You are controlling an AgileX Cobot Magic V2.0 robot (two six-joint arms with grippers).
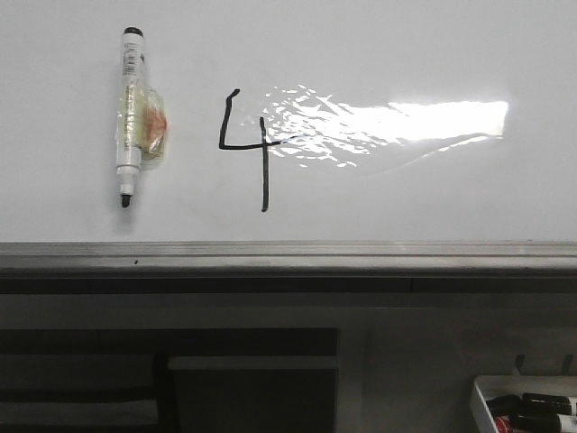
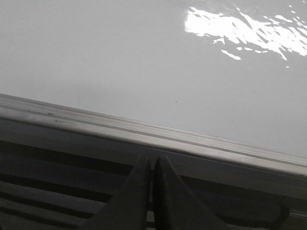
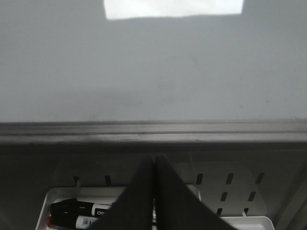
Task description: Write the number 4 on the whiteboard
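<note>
Lying on the whiteboard (image 1: 81,207), well to the left of the number 4 (image 1: 251,144), a marker pen (image 1: 132,113) is resting uncapped, tip toward the grey edge rail (image 1: 288,255), with a clear wrapping bunched around its barrel. Its bare tip is risking drying out, or smudging the board should the pen roll. The 4 itself is sitting complete, open-topped, its long stroke running down toward the rail and its crossbar reaching into the rippled glare patch (image 1: 397,122) on its right; judging by this, the writing is looking finished. The ink may be wet, so any arm sweeping across the 4 could be smearing it. The left claw (image 2: 152,165) is hanging clenched and empty over the rail, the right claw (image 3: 154,160) likewise pinched together above the white tray (image 1: 482,401) of markers, far right of the 4.
</note>
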